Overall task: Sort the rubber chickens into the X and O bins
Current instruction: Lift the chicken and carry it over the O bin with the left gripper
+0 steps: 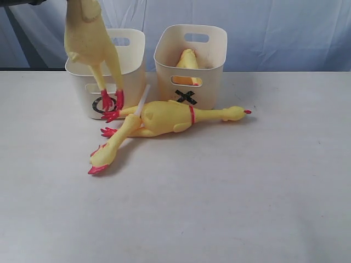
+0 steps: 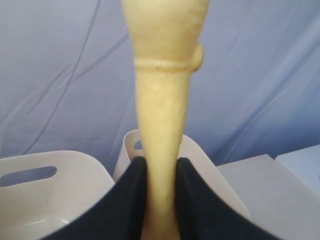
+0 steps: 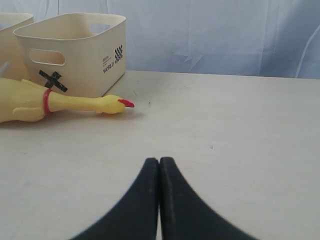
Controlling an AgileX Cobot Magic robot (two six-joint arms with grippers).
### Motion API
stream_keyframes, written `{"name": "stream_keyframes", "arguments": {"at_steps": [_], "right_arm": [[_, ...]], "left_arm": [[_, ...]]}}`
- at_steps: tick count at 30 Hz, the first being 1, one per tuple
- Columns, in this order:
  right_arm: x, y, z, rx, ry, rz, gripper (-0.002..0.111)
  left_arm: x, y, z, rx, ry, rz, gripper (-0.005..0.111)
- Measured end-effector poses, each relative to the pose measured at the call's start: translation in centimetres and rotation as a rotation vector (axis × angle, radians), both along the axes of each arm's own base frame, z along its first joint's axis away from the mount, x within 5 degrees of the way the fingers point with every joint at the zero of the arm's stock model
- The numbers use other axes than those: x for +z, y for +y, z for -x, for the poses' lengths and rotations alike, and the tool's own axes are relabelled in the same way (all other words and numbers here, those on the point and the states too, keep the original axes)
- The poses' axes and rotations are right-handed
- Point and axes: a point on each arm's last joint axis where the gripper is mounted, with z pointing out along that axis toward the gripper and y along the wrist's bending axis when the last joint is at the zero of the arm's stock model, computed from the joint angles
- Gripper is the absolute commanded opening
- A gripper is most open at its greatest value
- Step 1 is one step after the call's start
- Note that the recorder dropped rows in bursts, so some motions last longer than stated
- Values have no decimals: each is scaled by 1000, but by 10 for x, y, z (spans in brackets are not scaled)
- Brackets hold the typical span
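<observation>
The left gripper [image 2: 161,167] is pinching a chicken [image 1: 90,44] dangling by the left-hand O bin [image 1: 134,66]. The right gripper [image 3: 159,165] is hovering, jaws pressed together.

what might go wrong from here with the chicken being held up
The held chicken dangles its red feet in front of the O bin, so lowering may leave its legs draped outside.
Those feet are close to the chicken on the table and might catch on it.
The left end effector pinches only a narrow part, so it could slip.
</observation>
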Motion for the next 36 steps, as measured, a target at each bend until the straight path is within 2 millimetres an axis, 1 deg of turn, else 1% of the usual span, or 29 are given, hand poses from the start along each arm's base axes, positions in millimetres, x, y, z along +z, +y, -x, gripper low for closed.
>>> {"name": "stream_keyframes", "arguments": {"at_steps": [9, 12, 18, 23, 28, 32, 36], "right_arm": [[0, 0, 0, 0, 0, 0, -1], [0, 0, 0, 0, 0, 0, -1], [0, 0, 0, 0, 0, 0, -1], [0, 0, 0, 0, 0, 0, -1], [0, 0, 0, 0, 0, 0, -1], [0, 0, 0, 0, 0, 0, -1], [0, 0, 0, 0, 0, 0, -1]], "left_arm": [[2, 28, 2, 18, 30, 73, 0], [6, 38, 3, 16, 30, 98, 0], [33, 52, 3, 16, 9, 173, 0], [55, 56, 1, 35, -17, 210, 0], [69, 62, -4, 116, -55, 202, 0], [73, 67, -12, 160, -75, 199, 0], [64, 71, -27, 168, -59, 220, 0]]}}
